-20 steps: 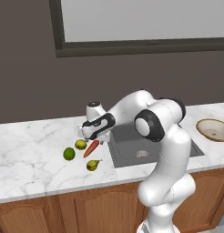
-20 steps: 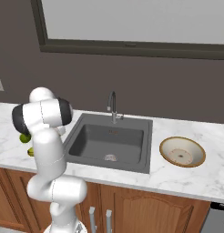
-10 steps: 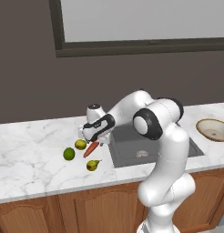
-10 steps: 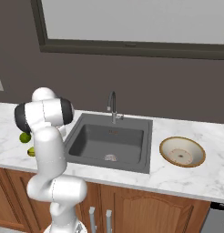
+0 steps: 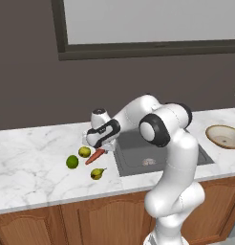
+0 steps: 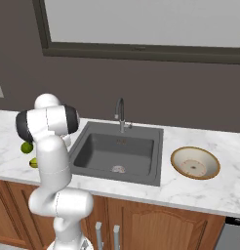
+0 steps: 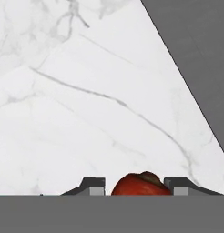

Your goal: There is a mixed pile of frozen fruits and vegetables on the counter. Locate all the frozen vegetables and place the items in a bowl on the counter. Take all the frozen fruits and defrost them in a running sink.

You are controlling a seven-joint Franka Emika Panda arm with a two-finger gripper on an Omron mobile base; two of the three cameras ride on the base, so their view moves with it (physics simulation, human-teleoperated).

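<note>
Though gripped, carrot (image 5: 95, 156) tip down-left.

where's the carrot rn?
In the left base view the carrot lies on the counter just left of the sink, beside the yellow-green ball, its thick end between the pincer fingers.

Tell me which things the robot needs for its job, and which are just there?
Needed: carrot in the gripper, bright green ball, yellow-green ball, pear, bowl, sink, faucet.
Just there: window, cabinet doors.
</note>
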